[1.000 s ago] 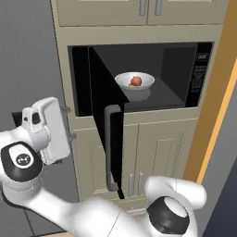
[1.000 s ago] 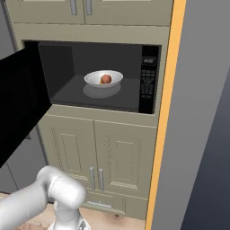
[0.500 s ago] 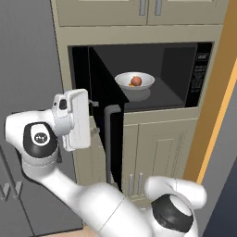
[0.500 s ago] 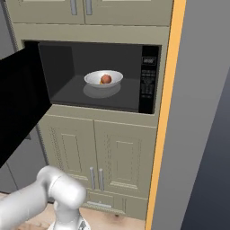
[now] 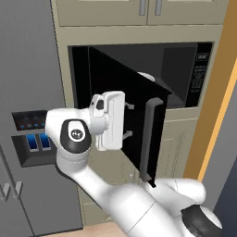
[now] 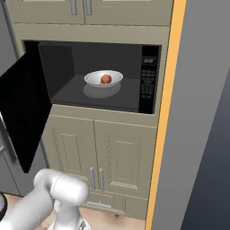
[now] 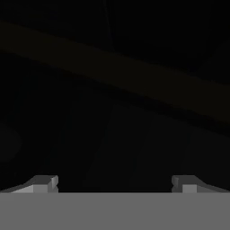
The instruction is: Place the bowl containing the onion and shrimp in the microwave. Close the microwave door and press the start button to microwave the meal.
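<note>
Inside the microwave sits the bowl with the onion, so placement looks done; door-closing step is in hand. Gripper is wide open, empty, fingertips against the microwave door. Next: push it shut. Right base view shows the bowl whole; left base view has it mostly hidden by the door.

Half-open microwave door against tool
</note>
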Tool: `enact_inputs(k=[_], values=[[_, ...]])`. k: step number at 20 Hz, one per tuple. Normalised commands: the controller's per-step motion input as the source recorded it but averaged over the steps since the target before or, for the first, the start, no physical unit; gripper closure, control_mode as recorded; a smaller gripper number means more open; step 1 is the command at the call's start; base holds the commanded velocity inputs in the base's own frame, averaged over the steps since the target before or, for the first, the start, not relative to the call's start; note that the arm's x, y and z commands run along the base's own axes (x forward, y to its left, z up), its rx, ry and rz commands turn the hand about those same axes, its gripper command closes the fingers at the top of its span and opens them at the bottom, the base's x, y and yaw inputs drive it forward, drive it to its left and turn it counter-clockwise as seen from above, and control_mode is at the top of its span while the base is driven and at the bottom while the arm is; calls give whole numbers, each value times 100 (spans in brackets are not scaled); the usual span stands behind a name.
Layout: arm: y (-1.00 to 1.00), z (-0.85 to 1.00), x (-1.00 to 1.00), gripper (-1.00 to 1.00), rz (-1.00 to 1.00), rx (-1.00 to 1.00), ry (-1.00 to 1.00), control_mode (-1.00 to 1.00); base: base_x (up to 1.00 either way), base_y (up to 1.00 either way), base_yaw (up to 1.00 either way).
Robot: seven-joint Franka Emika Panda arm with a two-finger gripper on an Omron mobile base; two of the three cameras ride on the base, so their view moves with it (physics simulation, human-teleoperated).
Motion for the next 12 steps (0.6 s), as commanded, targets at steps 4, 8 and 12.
enact_inputs(k=[4,8,12], values=[[-97,0,-3,-100,-2,6,-4,-100,0,0,0],[-90,0,14,-100,1,12,-1,-100,0,0,0],[-76,-19,57,-100,9,15,0,-100,0,0,0]])
